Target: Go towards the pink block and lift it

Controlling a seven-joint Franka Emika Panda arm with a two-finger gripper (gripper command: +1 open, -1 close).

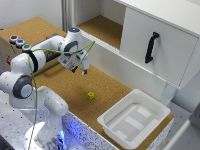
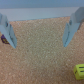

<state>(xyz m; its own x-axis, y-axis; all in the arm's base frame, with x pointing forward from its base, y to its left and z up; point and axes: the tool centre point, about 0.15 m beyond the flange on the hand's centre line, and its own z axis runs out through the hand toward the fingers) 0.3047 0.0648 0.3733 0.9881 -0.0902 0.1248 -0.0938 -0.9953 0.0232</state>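
Observation:
My gripper hangs above the cork tabletop, its fingers pointing down. The wrist view shows the gripper open, with only bare cork between the two blue-grey fingers. A small dark pinkish-purple bit peeks out at the picture's edge just outside one finger. It looks like the pink block, but most of it is cut off. The pink block does not show in the exterior view, where the hand covers that spot.
A small yellow-green block lies on the cork near the gripper. A white bin sits at the exterior view's right. A white cabinet with a black handle stands behind. Coloured buttons sit at the left.

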